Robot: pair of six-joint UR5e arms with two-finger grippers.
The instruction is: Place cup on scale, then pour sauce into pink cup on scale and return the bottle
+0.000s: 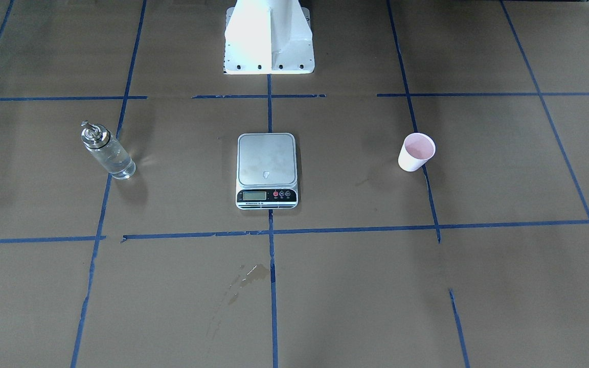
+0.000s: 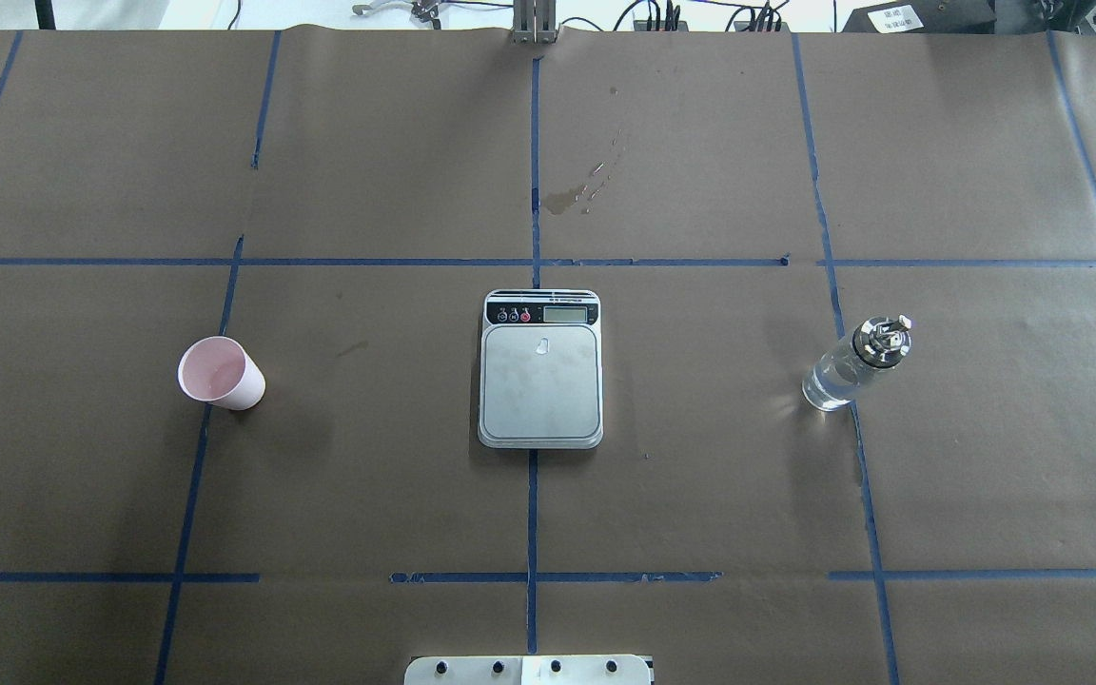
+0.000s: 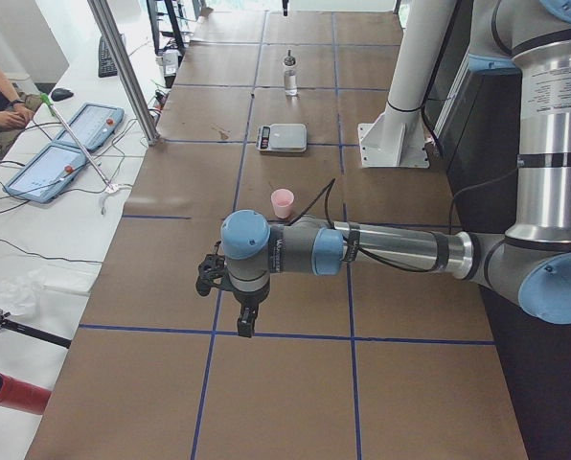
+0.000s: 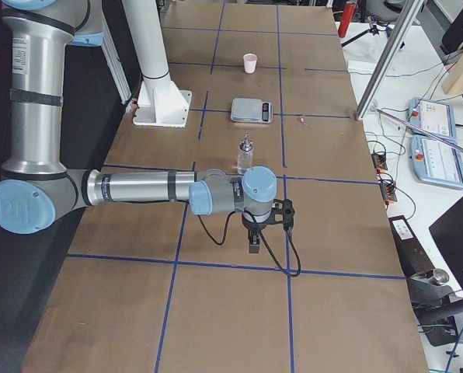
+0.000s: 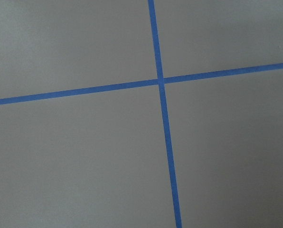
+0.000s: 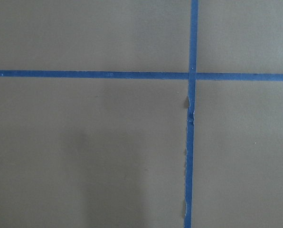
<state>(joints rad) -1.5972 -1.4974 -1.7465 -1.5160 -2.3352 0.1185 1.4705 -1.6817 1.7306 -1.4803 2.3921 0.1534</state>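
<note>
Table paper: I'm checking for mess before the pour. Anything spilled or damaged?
Yes: a brownish stain with trailing splashes marks the paper beyond the display end of the scale. The cup and bottle stand upright.

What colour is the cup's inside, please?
Pale pink; the cup shows best in the overhead exterior view.

Steel-topped scale [image 2: 540, 385] stands between upright pink-lined cup [image 2: 221, 373] and upright glass bottle [image 2: 843, 376].

Left gripper [image 3: 246, 328] and right gripper [image 4: 253, 249], both downward
</note>
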